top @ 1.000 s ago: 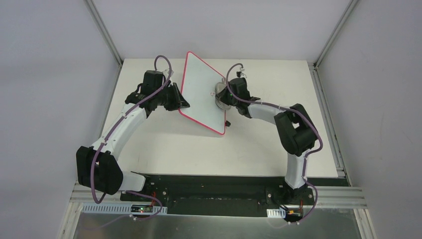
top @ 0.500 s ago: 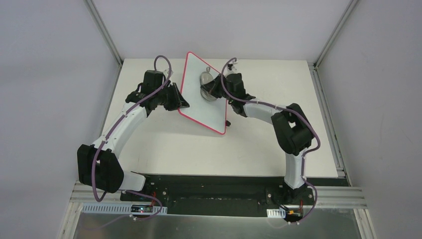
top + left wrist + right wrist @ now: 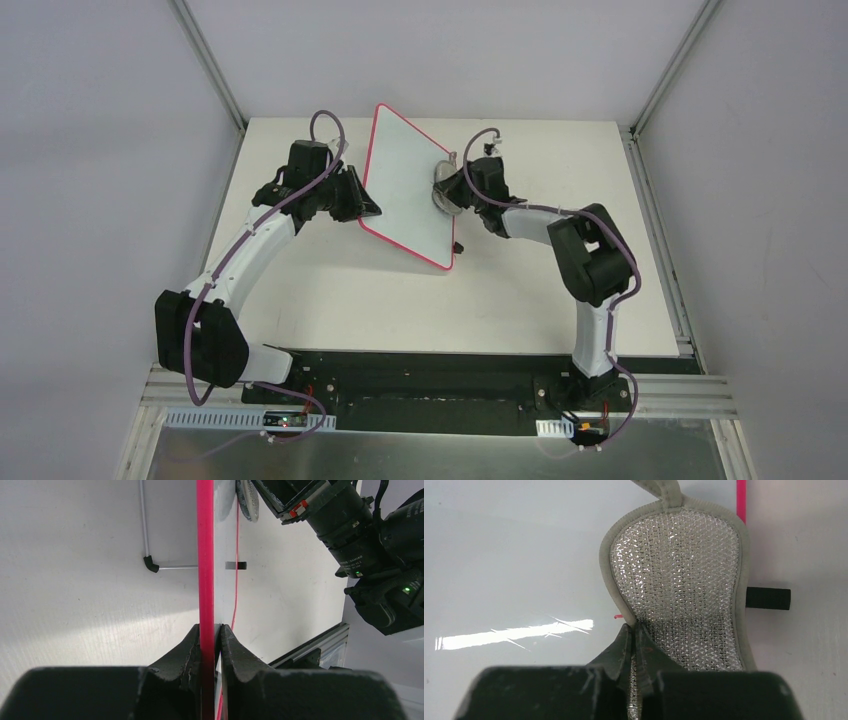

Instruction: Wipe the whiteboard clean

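Sweeping back to the right edge of the whiteboard (image 3: 400,190), propped mid-table (image 3: 320,290), the right gripper (image 3: 452,186) completes another pass overhead. At the left wrist, the left gripper (image 3: 211,635) clamps the pink frame (image 3: 205,555). Only the right wrist shows jaws pinching the mesh pad (image 3: 684,580) and a surviving red fleck (image 3: 616,616).

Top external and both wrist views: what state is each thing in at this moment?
whiteboard: held tilted up on edge by its pink frame, face nearly clean.
left pincer: shut on the whiteboard's frame.
right pincer: shut on the mesh pad.
mesh pad: pinched at its middle, lying flat against the whiteboard's face near a framed edge.
red mark: small, unwiped, beside the pad.
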`<state>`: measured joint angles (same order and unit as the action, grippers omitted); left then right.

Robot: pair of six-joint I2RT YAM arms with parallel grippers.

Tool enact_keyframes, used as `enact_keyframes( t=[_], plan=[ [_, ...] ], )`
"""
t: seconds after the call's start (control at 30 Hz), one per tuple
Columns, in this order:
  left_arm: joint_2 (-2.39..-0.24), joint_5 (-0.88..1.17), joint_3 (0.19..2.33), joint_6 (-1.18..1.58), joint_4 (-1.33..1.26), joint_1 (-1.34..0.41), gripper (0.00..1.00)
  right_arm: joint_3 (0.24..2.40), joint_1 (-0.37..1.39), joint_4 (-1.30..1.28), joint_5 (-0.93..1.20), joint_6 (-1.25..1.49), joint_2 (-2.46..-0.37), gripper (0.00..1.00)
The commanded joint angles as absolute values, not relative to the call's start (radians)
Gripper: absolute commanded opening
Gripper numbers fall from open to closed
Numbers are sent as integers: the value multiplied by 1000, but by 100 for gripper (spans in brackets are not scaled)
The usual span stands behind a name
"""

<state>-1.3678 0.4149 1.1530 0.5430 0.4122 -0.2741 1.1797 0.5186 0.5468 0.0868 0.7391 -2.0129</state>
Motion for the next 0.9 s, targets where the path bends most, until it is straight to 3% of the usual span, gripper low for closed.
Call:
enact_keyframes(
  t=[0.0,0.33,0.7,0.87],
  plan=[
    [-1400,405,1126,482,517,-308,0,1283,669,256,63,615,-1977,0],
    [-1409,398,1129,479,521,-308,0,1441,743,353,178,629,-1952,0],
    [-1411,402,1133,477,524,-308,0,1193,481,367,174,782,-2139,0],
    [-1411,406,1133,479,523,-308,0,1205,474,382,218,795,-2152,0]
  ],
)
